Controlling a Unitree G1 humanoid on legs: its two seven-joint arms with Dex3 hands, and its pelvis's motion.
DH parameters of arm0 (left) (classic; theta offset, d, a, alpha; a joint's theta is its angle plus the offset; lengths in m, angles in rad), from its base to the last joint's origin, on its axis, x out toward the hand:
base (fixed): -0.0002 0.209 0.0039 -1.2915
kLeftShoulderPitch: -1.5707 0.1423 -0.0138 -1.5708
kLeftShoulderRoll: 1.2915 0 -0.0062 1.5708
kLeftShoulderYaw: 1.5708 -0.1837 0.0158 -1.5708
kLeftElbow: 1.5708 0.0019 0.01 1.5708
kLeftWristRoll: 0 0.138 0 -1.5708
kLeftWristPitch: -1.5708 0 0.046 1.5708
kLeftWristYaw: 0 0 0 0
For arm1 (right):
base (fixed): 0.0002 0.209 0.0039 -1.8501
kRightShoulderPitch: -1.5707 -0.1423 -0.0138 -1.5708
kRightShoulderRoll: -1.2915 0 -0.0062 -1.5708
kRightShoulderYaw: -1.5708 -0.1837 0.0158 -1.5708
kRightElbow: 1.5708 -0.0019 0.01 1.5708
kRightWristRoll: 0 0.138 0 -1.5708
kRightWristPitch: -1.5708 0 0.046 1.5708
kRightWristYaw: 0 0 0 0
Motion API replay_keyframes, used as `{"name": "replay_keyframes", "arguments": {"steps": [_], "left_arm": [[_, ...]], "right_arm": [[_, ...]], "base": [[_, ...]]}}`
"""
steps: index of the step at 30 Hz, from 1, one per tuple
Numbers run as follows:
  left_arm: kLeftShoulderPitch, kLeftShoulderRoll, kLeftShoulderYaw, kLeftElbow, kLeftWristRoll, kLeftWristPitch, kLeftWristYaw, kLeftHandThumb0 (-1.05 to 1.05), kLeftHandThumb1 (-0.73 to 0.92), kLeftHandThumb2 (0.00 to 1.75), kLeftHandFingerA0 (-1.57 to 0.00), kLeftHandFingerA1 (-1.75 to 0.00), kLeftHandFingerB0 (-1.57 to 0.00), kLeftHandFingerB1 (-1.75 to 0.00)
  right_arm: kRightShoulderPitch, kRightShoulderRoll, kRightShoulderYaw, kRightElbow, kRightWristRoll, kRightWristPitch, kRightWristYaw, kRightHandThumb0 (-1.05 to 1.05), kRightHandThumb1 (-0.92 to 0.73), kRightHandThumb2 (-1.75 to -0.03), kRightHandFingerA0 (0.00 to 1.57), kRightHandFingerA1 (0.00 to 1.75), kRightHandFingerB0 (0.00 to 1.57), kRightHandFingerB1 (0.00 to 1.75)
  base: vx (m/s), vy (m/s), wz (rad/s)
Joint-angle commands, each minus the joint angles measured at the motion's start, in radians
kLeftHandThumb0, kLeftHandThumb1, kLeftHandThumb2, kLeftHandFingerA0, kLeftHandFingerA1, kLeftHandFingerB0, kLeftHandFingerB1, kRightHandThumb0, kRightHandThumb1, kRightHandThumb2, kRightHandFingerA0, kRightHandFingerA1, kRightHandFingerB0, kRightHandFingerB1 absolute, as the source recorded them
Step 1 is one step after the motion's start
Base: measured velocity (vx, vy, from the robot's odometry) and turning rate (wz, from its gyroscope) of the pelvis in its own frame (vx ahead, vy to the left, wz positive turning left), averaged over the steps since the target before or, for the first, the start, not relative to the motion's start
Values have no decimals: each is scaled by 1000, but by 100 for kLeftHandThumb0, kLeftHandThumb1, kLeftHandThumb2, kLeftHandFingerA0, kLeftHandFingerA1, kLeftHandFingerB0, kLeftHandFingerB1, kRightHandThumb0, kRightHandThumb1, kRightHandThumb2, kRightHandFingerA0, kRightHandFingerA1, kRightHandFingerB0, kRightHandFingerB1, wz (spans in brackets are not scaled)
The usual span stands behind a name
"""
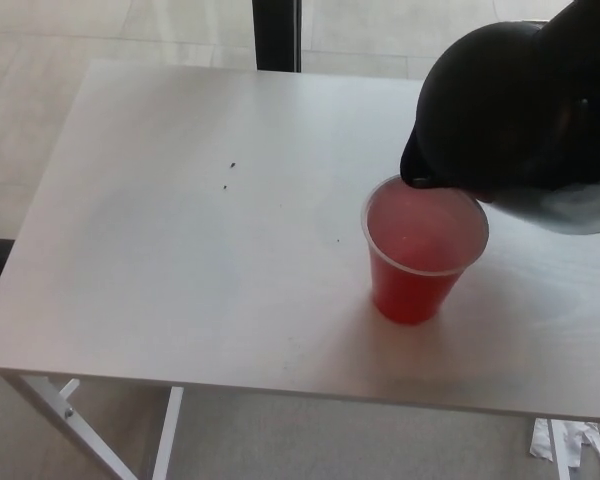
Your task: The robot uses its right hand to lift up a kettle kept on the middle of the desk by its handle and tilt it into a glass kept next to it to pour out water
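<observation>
Right hand (592,45) is lost in the dark mass at the kettle's (500,110) handle — its grip cannot be made out. Kettle hangs tilted, spout over the red cup's (420,255) rim so water would fall inside, cup standing right of centre on the white table (180,230).

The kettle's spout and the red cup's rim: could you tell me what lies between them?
Nothing shows between them in the head view: the black kettle is tilted, its spout right over the red cup rim.
</observation>
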Motion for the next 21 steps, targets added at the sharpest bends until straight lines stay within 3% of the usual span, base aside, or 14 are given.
{"name": "replay_keyframes", "arguments": {"steps": [1,3,4,5,8,9,11,12,13,14,15,16,21], "left_arm": [[-11,33,6,-7,-6,19,6,-105,42,110,-101,-79,-79,-88],[-8,31,3,-8,-1,14,11,-105,42,110,-99,-83,-79,-89],[-8,31,3,-5,0,12,10,-105,42,111,-103,-80,-79,-89],[-8,31,1,-2,3,10,12,-105,63,79,-102,-83,-79,-91],[-7,29,6,-7,-5,20,15,-105,62,77,-104,-83,-82,-91],[-8,29,10,-12,-11,29,15,-105,62,78,-106,-82,-82,-92],[-13,31,10,-3,-10,24,13,-105,61,78,-106,-84,-82,-92],[-18,36,11,11,-10,21,9,-105,44,112,-107,-81,-84,-91],[-19,37,11,13,-10,21,10,-105,44,112,-107,-81,-84,-91],[-19,37,12,13,-11,23,7,-105,59,77,-105,-84,-85,-92],[-19,37,13,13,-13,26,3,-105,59,77,-105,-84,-85,-92],[-15,35,5,8,-3,19,11,-105,61,78,-109,-83,-88,-92],[-13,34,5,13,-1,15,11,-105,61,78,-109,-85,-89,-92]], "right_arm": [[-70,-49,13,27,24,-234,-27,-24,-62,-91,95,175,74,175],[-77,-53,17,46,14,-284,-52,-25,-68,-80,94,175,73,175],[-86,-55,22,65,1,-313,-73,-22,-65,-84,94,175,75,175],[-95,-57,29,79,-21,-331,-99,-23,-66,-81,87,175,70,175],[-110,-56,40,92,-60,-346,-141,-23,-66,-80,85,175,69,174],[-121,-50,45,95,-61,-355,-143,-23,-66,-88,86,175,69,173],[-134,-46,54,108,-77,-381,-169,-25,-70,-86,86,175,75,161],[-137,-42,60,100,-72,-366,-147,-27,-74,-82,89,175,77,159],[-137,-42,62,100,-72,-363,-142,-27,-74,-82,89,175,77,159],[-140,-41,64,103,-74,-367,-148,-23,-67,-85,110,175,76,152],[-142,-39,68,105,-78,-371,-153,-23,-67,-85,110,175,76,152],[-144,-29,73,88,-87,-368,-164,-21,-62,-95,91,175,71,169],[-167,-10,107,59,-132,-397,-191,-15,-58,-105,83,175,64,175]], "base": [[0,0,0],[0,0,0],[0,0,0],[0,0,0],[0,0,0],[0,0,0],[0,0,0],[0,0,0],[0,0,0],[0,0,0],[0,0,0],[0,0,0],[0,0,0]]}}
